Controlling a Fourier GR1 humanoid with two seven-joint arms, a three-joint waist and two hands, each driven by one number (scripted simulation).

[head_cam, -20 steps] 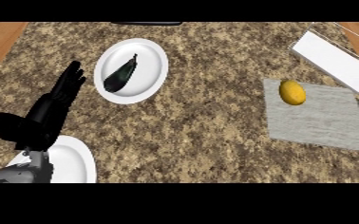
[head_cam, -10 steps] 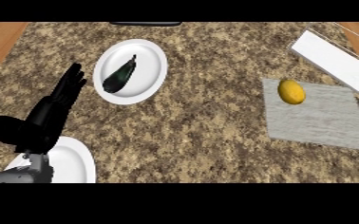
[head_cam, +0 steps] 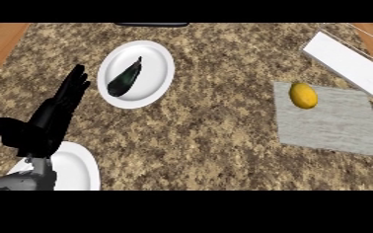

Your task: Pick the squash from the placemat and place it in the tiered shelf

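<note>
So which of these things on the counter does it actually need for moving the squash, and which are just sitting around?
Needed for the job:
- yellow squash
- grey placemat under it
- white shelf, at the upper right

Just lying about:
- plate with a dark vegetable
- second plate, lower left, partly behind the resting left hand

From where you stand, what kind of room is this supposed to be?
Most likely a kitchen. The surface is a speckled stone-look counter, with a white plate holding a dark vegetable, and a yellow squash lying on a grey placemat.
</note>
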